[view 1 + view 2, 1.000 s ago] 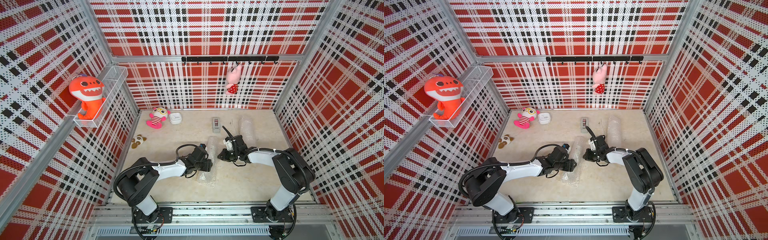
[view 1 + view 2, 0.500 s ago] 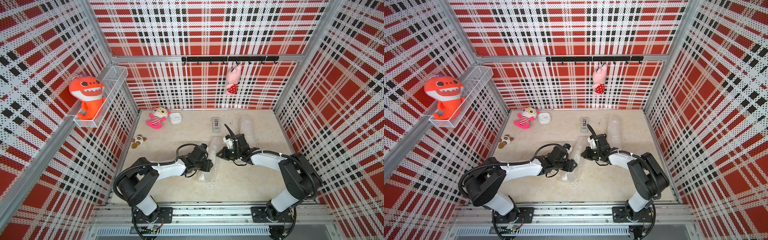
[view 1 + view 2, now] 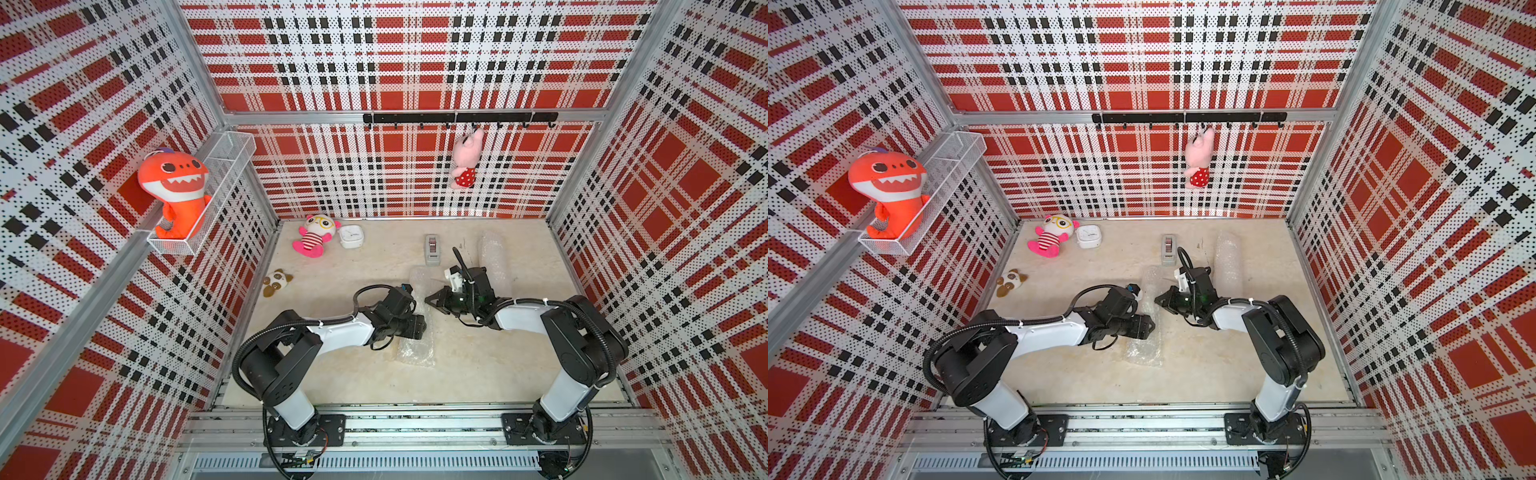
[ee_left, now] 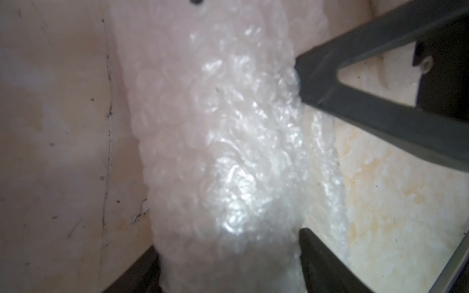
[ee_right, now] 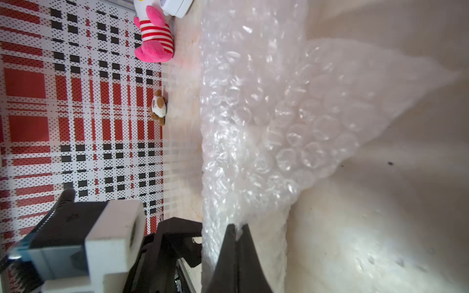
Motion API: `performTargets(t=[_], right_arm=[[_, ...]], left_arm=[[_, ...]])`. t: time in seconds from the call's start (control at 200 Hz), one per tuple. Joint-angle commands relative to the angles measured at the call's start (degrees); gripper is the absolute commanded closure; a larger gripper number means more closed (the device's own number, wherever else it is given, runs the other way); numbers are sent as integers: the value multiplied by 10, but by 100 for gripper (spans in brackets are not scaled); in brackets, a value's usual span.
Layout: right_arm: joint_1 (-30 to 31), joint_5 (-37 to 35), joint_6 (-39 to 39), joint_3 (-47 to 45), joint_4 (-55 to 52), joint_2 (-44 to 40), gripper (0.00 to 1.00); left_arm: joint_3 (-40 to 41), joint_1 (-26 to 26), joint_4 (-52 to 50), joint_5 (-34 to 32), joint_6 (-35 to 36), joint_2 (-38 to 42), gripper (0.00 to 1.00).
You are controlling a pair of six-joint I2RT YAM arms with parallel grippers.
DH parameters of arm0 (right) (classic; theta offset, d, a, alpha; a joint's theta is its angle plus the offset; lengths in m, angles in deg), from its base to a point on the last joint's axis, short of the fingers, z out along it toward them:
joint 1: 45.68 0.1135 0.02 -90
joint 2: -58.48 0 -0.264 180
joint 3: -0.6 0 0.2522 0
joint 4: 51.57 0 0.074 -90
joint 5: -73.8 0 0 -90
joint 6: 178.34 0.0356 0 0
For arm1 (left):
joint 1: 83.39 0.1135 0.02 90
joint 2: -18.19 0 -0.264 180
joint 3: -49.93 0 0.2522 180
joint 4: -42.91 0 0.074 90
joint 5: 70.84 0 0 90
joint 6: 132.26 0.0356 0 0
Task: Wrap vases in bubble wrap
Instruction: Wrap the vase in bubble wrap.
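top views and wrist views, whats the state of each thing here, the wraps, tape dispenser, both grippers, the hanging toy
centre bubble wrap: rolled up, lying flat, one flap drawn away from the roll
far bubble wrap: rolled up, lying flat, nothing touching it
left gripper: jaws open, tips at the centre roll
right gripper: jaws shut on that flap
tape dispenser: standing, untouched
pink pig plush: hanging from the hook rail
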Motion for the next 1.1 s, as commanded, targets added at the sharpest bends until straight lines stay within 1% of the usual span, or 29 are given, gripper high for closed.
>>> performTargets(t=[0.0, 0.105, 0.195, 0.256, 0.381, 0.606, 0.752, 0.852, 0.942, 1.017, 1.097], right_arm=[[3, -3, 23, -5, 76, 2, 99], [6, -9, 24, -8, 78, 2, 99], [8, -8, 27, -8, 80, 6, 99], [10, -9, 28, -8, 82, 9, 99], [17, -16, 26, -7, 79, 10, 99], [23, -28, 34, -18, 92, 7, 99], [25, -33, 38, -20, 97, 6, 99], [24, -34, 38, -23, 101, 2, 99], [24, -39, 28, -22, 86, -1, 98], [24, -41, 23, -21, 82, -2, 91], [24, -44, 14, -22, 75, -7, 89]], left_arm=[[-17, -5, -14, -4, -5, 6, 16], [-18, -10, -9, -34, -27, 25, 12], [-9, -14, 23, -40, -47, 40, 9], [-4, -16, 50, -26, -60, 42, 8], [-15, -20, 53, -44, -69, 35, 3], [-64, -25, 15, -82, -85, -9, 2], [-73, -38, 27, -83, -88, -18, 1], [-76, -41, 20, -89, -91, -31, 6], [-72, -40, 12, -98, -92, -32, 11], [-66, -39, 15, -99, -90, -24, 15], [-60, -38, 17, -89, -81, -16, 19]])
